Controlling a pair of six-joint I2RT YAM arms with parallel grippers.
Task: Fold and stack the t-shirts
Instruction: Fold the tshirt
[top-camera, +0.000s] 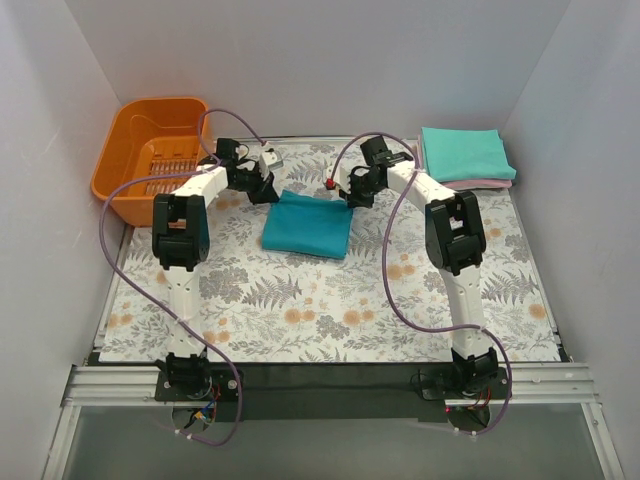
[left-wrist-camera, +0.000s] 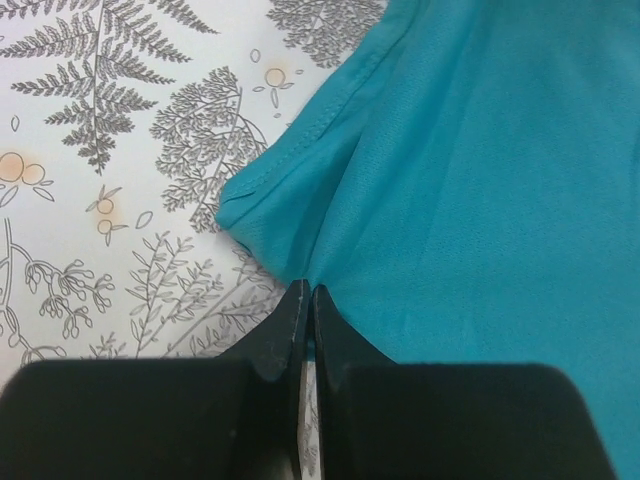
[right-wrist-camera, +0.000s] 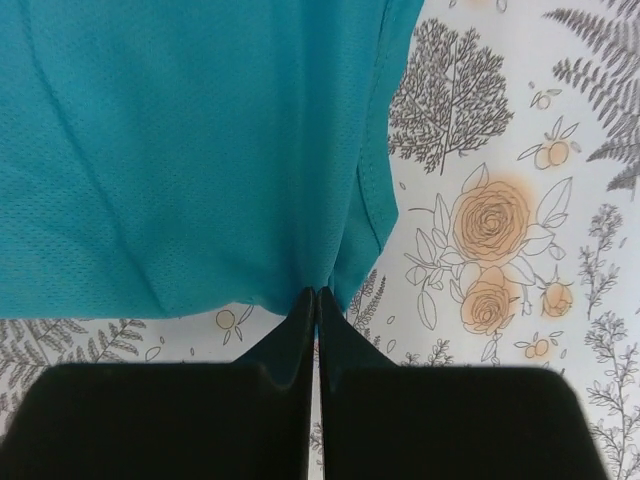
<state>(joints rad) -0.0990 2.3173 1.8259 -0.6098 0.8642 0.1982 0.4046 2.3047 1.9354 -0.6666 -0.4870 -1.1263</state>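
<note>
A deep teal-blue t-shirt (top-camera: 307, 224), partly folded into a rectangle, lies mid-table. My left gripper (top-camera: 266, 190) is shut on its far left corner; in the left wrist view the fingertips (left-wrist-camera: 308, 292) pinch the cloth edge (left-wrist-camera: 450, 200). My right gripper (top-camera: 347, 194) is shut on its far right corner; in the right wrist view the tips (right-wrist-camera: 317, 293) pinch the hem (right-wrist-camera: 200, 150). A folded mint-teal t-shirt (top-camera: 464, 153) lies on a folded pink t-shirt (top-camera: 480, 184) at the far right.
An orange plastic basket (top-camera: 150, 152) stands at the far left corner, just behind the left arm. The floral tablecloth (top-camera: 300, 310) covers the table. White walls close in on three sides.
</note>
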